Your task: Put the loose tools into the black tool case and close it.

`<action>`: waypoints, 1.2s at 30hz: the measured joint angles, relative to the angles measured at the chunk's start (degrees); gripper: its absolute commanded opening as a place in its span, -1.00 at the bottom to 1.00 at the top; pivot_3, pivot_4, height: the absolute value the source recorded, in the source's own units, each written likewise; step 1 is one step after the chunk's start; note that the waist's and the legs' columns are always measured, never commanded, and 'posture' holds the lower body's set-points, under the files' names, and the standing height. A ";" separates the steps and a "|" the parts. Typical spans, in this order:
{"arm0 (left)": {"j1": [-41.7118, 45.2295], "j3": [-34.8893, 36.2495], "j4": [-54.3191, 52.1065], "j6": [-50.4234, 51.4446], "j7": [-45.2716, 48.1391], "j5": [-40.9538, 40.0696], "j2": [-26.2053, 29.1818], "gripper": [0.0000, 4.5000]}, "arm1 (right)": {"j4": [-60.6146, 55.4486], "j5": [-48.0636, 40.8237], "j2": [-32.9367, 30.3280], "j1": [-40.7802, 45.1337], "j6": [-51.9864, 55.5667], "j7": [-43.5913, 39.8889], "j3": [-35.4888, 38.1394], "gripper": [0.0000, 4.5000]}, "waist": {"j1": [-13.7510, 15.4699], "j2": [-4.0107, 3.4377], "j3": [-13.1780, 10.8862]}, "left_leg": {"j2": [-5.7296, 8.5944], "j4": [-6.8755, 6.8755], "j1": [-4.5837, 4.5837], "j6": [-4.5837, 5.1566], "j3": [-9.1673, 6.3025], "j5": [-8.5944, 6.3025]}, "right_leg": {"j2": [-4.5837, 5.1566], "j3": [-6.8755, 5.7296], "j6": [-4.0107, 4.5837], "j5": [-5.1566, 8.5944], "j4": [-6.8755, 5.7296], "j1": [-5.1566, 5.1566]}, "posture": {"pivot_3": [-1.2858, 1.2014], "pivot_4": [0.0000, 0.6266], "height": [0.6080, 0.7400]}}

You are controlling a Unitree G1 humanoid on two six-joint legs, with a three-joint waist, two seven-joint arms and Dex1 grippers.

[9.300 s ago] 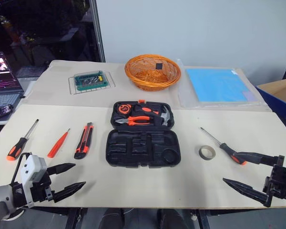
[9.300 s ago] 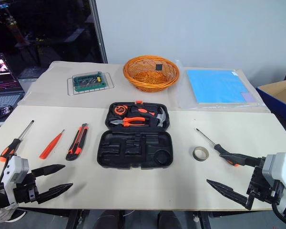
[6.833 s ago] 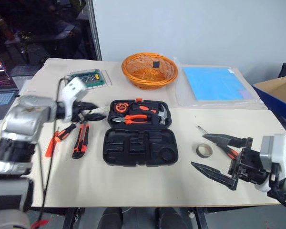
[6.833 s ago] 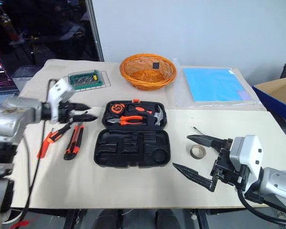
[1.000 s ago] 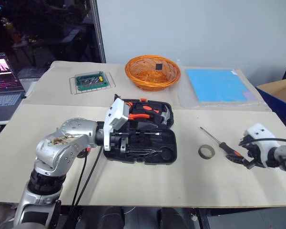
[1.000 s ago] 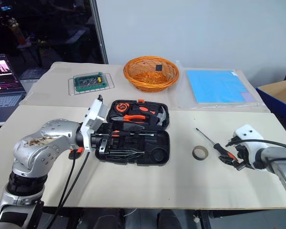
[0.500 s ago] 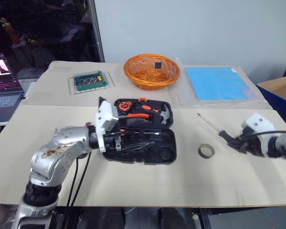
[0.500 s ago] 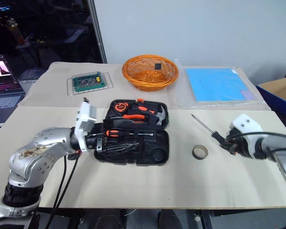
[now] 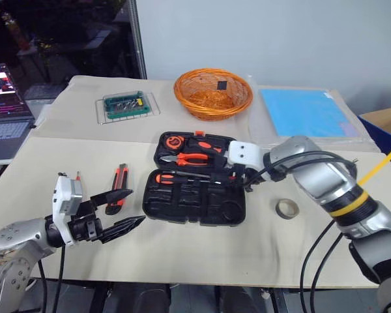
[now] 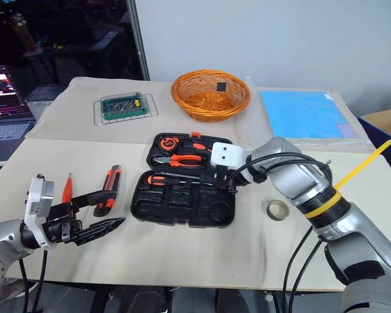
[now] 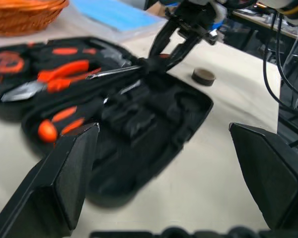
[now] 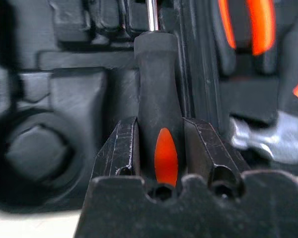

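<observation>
The black tool case [image 9: 182, 210] lies open at the table's middle. My right gripper [image 9: 243, 180] hangs over its right side, shut on an orange-and-black screwdriver [image 12: 158, 94] whose shaft [image 11: 116, 73] points across the tray. Another orange-and-black screwdriver [image 9: 166, 177] lies in the case's near half. The utility knife [image 9: 119, 179] and the slim orange screwdriver [image 10: 67, 189] lie on the table left of the case. The grey tape roll [image 9: 287, 208] sits to its right. My left gripper [image 9: 137, 205] is open and holds nothing, low at the front left, clear of the case.
Pliers [image 9: 194, 158], a hammer and a tape measure fill the case's far half. An orange wicker basket [image 9: 213, 94], a green box of small metal bits on a rack [image 9: 126, 105] and a blue sheet [image 9: 309, 111] stand at the back. A laptop [image 9: 6, 111] sits far left.
My right gripper shut on the screwdriver at the table's right, lifted it and carried it left over the case. My left arm pulled back from the case to the front left, uncovering the knife.
</observation>
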State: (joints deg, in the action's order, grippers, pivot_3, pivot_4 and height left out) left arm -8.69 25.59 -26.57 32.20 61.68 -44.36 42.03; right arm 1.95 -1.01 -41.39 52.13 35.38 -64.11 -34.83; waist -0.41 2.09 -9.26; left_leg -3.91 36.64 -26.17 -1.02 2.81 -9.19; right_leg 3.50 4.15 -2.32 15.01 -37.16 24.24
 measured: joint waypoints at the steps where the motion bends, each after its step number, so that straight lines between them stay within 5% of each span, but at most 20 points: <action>1: -0.06 0.00 -0.01 -0.20 0.04 -0.01 0.03 1.00 | 0.55 0.47 0.25 -0.04 -0.35 -0.55 -0.60 -0.56 | 0.01 0.00 0.00 | -0.02 0.00 0.00 0.00 0.00 0.00 | -0.02 -0.02 0.01 0.00 -0.01 0.00 | 0.03 -0.52 1.00; 14: -0.86 -2.01 4.10 -7.93 2.86 2.74 -0.38 1.00 | 1.36 5.50 3.74 -0.73 -0.70 -3.30 -0.82 -0.57 | -0.36 0.00 0.02 | -0.08 0.00 0.08 -0.01 0.02 0.01 | -0.08 -0.05 0.05 -0.03 -0.03 -0.05 | 0.03 -0.52 1.00; 17: -0.97 -2.18 4.12 -8.59 3.18 2.78 -0.38 1.00 | 3.39 6.91 5.55 -0.30 -1.11 -3.15 -0.64 -0.03 | -0.67 0.01 0.06 | -0.11 0.00 0.31 -0.01 0.07 0.01 | -0.08 -0.04 0.09 -0.06 -0.05 -0.20 | 0.03 -0.52 1.00; 23: -0.75 -3.28 4.84 -8.73 3.26 3.57 -0.38 1.00 | 5.40 8.26 6.53 0.05 -1.49 -3.75 -0.13 -0.03 | -0.62 0.01 0.07 | -0.14 0.00 0.64 -0.02 0.13 0.00 | -0.09 -0.04 0.14 -0.04 -0.08 -0.22 | 0.03 -0.52 1.00; 26: -0.10 -4.19 4.90 -8.71 2.90 3.73 -0.38 1.00 | 4.82 8.54 6.48 -0.33 -1.36 -4.41 0.64 0.25 | -0.45 0.01 0.07 | -0.14 0.00 0.63 -0.02 0.13 0.00 | -0.08 -0.05 0.14 -0.04 -0.09 -0.22 | 0.03 -0.52 1.00; 33: 2.16 -5.73 3.65 -7.21 -0.36 3.55 -0.39 1.00 | -4.35 -0.52 7.10 -5.54 4.18 -5.94 10.07 0.25 | -0.64 0.02 0.07 | -0.16 -0.04 0.36 -0.02 0.19 0.00 | -0.08 -0.02 0.14 -0.04 -0.39 -0.07 | 0.03 -0.52 1.00; 36: 3.15 -6.88 0.98 -5.12 -2.91 2.57 -0.40 1.00 | -7.52 -5.64 8.87 -7.96 3.81 -4.75 16.70 -0.21 | -0.50 0.03 0.06 | -0.16 -0.03 0.39 -0.01 0.13 0.00 | -0.13 -0.04 0.14 -0.03 -0.49 -0.07 | 0.03 -0.52 1.00</action>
State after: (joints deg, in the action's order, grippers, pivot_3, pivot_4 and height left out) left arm -5.54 18.70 -25.59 27.09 58.77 -41.78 41.63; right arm -5.57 -6.65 -32.52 44.17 39.19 -68.86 -18.12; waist -0.91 2.12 -9.20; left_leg -4.07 36.61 -25.79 -1.03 2.93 -9.19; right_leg 3.37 4.11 -2.18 14.98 -37.65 24.17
